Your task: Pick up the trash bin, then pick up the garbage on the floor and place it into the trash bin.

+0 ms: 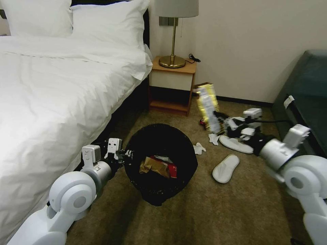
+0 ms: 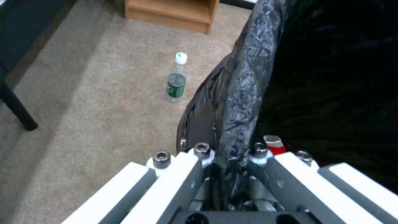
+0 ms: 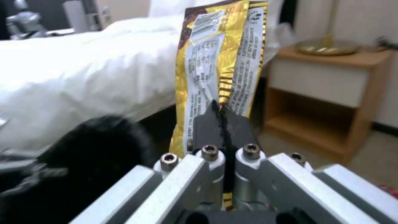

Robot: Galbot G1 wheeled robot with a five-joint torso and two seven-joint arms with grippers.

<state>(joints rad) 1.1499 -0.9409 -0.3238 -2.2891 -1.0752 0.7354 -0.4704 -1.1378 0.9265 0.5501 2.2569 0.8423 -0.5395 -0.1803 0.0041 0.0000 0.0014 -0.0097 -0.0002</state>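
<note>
Tan short-pile carpet (image 1: 211, 211) underfoot, bounded by a white-sheeted bed (image 1: 51, 95), a wooden nightstand (image 1: 172, 86) with a brass lamp (image 1: 173, 34), a cream wall and a dark green sofa (image 1: 303, 95). Black trash bin (image 1: 160, 163) tilted mouth-up beside the bed, held off the carpet by the left gripper (image 2: 222, 161), jaws clamped on its rim and liner; gold and red litter lay inside. Right gripper (image 3: 224, 124), on the far side of the bin from the bed, jaws pinched together on a yellow wrapper (image 3: 219, 62) held upright. Two white slippers (image 1: 225, 167) and crumpled tissues (image 1: 199, 148) lay on the carpet beyond the bin, toward the sofa. Green-labelled bottle (image 2: 177, 81) lay on the carpet near the bin, in front of the nightstand.
</note>
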